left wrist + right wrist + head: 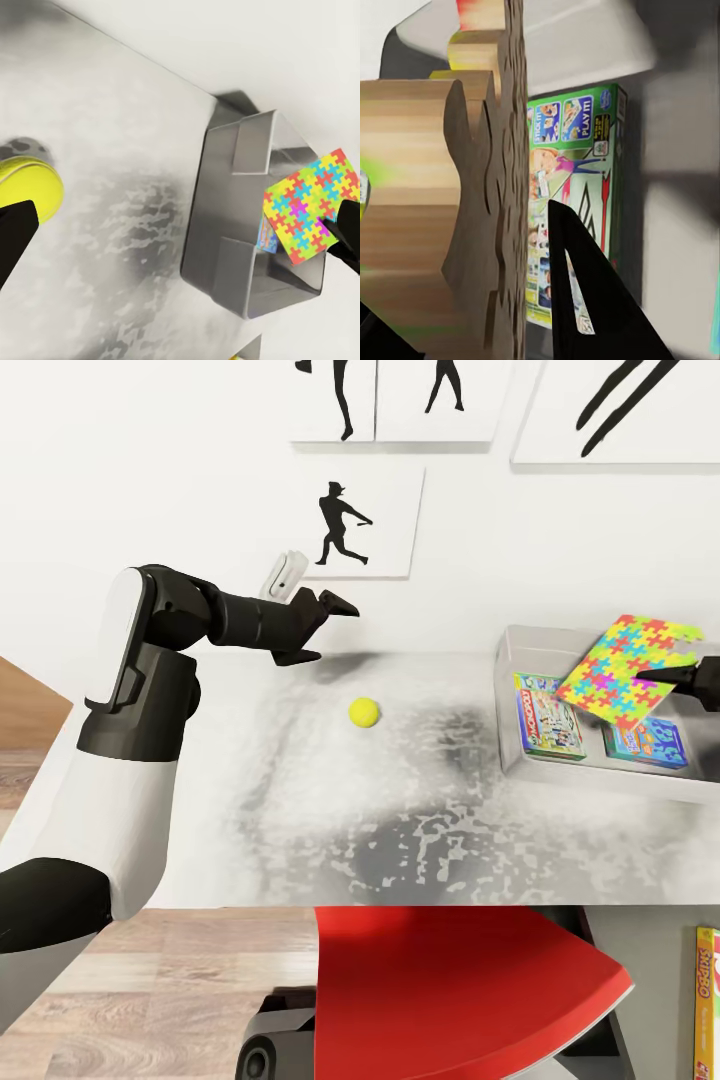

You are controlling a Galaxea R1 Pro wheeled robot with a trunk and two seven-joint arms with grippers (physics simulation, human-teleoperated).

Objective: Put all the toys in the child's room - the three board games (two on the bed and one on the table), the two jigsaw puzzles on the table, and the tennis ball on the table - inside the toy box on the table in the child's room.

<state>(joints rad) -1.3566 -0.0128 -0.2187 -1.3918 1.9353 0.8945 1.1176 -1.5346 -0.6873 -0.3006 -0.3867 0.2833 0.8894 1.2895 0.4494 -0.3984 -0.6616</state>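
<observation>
Over the toy box (515, 650) at the right end of the table (300, 830), the right gripper (668, 675) pinches a bright jigsaw puzzle (625, 665), tilted. Two board games (548, 718) lie in the box. The tennis ball (364, 711) sits on the table, below the left gripper (322, 628), which is wide open and holds nothing.

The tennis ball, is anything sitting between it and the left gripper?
Nothing visible is. The tennis ball lies alone on the light-grey table, just below and ahead of the open left gripper. The toy box stands well off to the right, out of that path.
</observation>
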